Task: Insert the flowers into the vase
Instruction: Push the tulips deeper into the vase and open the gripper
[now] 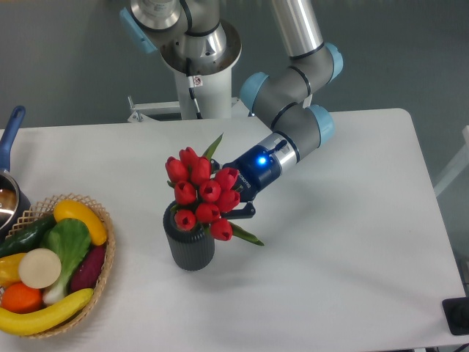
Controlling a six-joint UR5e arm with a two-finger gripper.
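Note:
The flowers (201,192), a tight bunch of red tulip buds with green leaves, hang tilted just above and to the right of the vase's mouth. The vase (190,243) is a small dark grey ribbed cylinder standing upright on the white table. My gripper (236,199) reaches in from the right and is shut on the flowers' stems, its fingers mostly hidden behind the buds. The lowest buds overlap the vase's rim; whether the stems are inside the mouth is hidden.
A woven basket (107,258) of fruit and vegetables sits at the left front. A pot with a blue handle (11,132) is at the left edge. The robot's base (198,81) stands behind the vase.

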